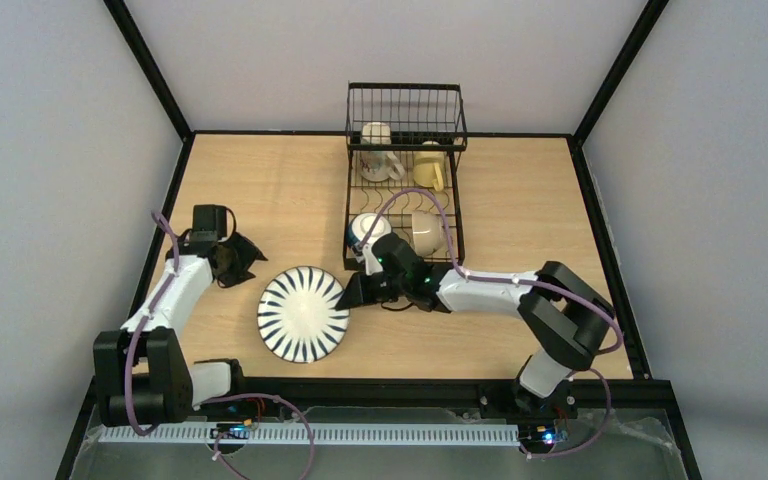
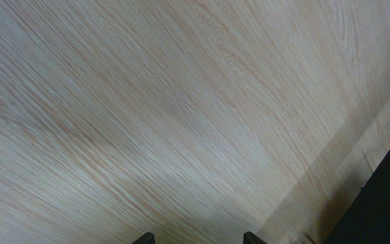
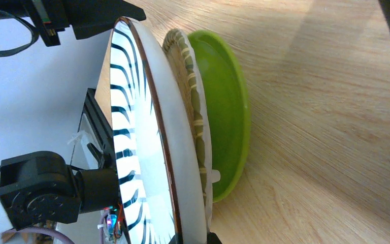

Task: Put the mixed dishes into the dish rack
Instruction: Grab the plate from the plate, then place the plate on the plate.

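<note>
Top view: the left gripper (image 1: 238, 258) stands wide open and holds nothing, well apart from the striped plate (image 1: 303, 313). The right gripper (image 1: 353, 293) pinches that plate's rim. Behind its fingers stands the dish rack (image 1: 405, 105), holding 2 mugs (image 1: 378, 150) and 2 bowls (image 1: 425, 232).

Left wrist: 2 spread fingertips (image 2: 146, 238) hang over bare table (image 2: 183, 112).

Right wrist: the fingers (image 3: 213, 240) are closed on the striped plate's rim. It lies on a yellow plate (image 3: 189, 76) and a green plate (image 3: 228, 117).

No legible text on anything

table (image 1: 260, 190): light wood grain | frame posts (image 1: 145, 60): black, at corners | walls (image 1: 40, 120): plain pale grey
</note>
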`<state>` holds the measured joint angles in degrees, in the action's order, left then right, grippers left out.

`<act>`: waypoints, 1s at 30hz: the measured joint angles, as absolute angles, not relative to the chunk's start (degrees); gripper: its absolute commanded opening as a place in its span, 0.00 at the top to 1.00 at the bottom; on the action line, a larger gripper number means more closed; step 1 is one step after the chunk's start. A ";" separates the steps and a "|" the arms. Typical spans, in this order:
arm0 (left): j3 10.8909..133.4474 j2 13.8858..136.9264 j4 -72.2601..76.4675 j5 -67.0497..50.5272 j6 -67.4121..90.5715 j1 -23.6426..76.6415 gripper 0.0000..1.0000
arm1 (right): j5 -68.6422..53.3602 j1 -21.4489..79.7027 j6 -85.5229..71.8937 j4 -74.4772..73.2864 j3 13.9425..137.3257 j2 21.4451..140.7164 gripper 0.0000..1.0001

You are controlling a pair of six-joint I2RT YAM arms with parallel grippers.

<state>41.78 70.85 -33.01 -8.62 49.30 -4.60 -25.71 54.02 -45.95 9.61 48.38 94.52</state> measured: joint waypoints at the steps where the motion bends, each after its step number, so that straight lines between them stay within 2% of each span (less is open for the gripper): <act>1: 41.78 70.52 -33.01 -8.69 49.34 -4.75 0.01 | -25.34 54.02 -45.41 8.64 48.64 93.76 1.00; 14: 41.65 67.59 -33.23 -9.19 50.00 -5.19 0.01 | -23.94 54.02 -41.91 1.30 50.54 89.14 1.00; 30: 40.73 67.22 -33.39 -10.52 50.35 -5.19 0.01 | -23.73 54.02 -42.63 3.68 49.91 92.49 1.00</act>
